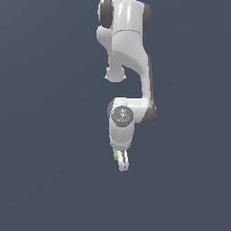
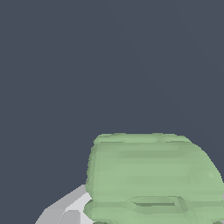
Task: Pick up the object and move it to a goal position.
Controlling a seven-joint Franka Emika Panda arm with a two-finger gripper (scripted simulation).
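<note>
Plain dark slate-grey ground fills both views, unbroken behind the white jointed robot arm (image 1: pixel 128 67) reaching down from the exterior view's top. At the arm's lower end, the white two-fingered gripper (image 1: pixel 122 161) is closed narrowly upon the small pale green lumpy block with ridged sides (image 2: pixel 153 175). Only a green sliver of the block shows at the left side of the gripper in the exterior view, while the wrist view shows it close up, one grey finger touching its side.
</note>
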